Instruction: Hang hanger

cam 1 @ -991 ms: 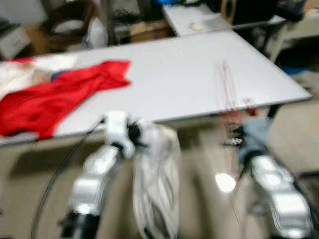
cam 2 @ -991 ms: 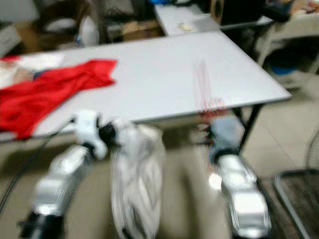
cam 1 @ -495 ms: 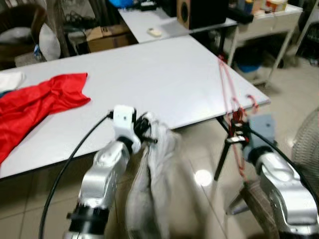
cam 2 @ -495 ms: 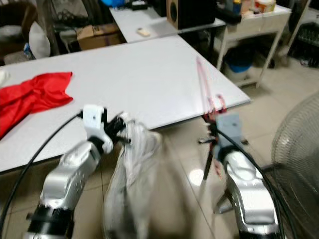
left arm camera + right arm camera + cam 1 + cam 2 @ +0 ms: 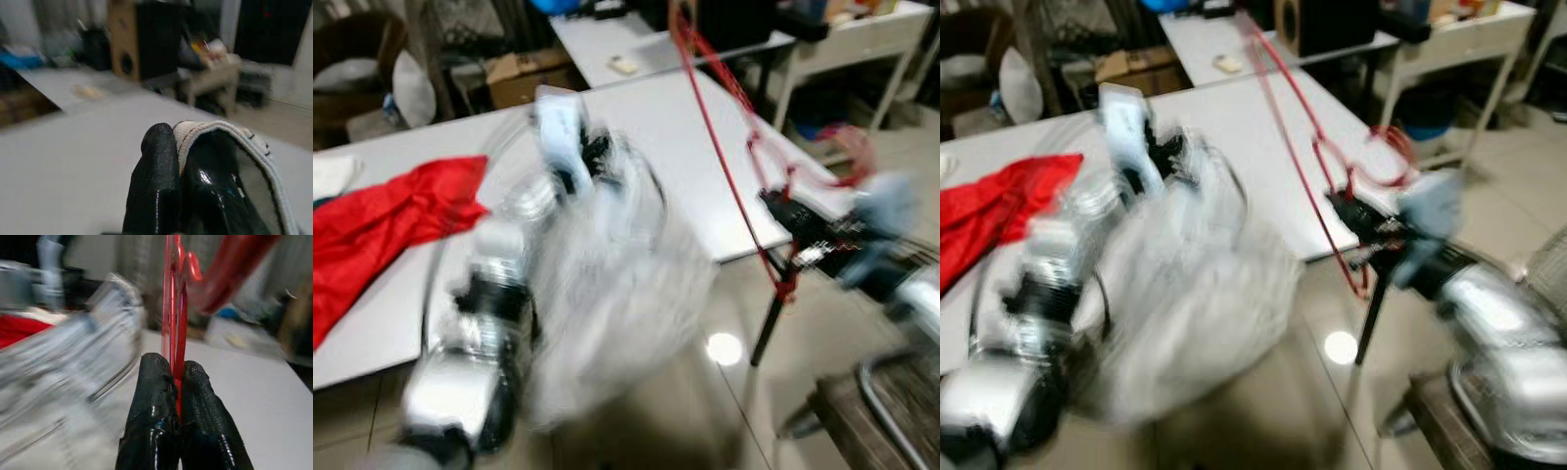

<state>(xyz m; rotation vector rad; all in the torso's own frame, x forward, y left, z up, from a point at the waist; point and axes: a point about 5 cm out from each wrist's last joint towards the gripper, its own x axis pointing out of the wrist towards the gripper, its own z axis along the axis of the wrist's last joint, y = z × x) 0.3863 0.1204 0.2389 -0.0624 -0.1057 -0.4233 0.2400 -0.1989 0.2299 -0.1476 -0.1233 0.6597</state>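
My left gripper point(image 5: 579, 149) is raised over the near edge of the table, shut on the hem of a whitish garment point(image 5: 612, 284) that hangs below it in a blurred bunch. The left wrist view has the black fingertips point(image 5: 159, 142) pinched on a stitched white edge of the garment point(image 5: 244, 144). To the right, my right gripper point(image 5: 785, 213) is shut on a red wire hanger point(image 5: 710, 98). The hanger slants up and to the left, its hook point(image 5: 847, 162) curling to the right. In the right wrist view the hanger point(image 5: 173, 293) rises straight from between the closed fingertips point(image 5: 154, 382).
A white table point(image 5: 656, 117) stretches ahead with a red cloth point(image 5: 382, 215) on its left part. Behind it stand a second table point(image 5: 607, 39), a speaker point(image 5: 1317, 24) and a white side table point(image 5: 862, 39). A dark frame point(image 5: 891, 411) sits on the tiled floor at the lower right.
Both arms have risen. The left gripper lifted the garment from below the table edge to above it. The right gripper swung the hanger up so that it slants left.
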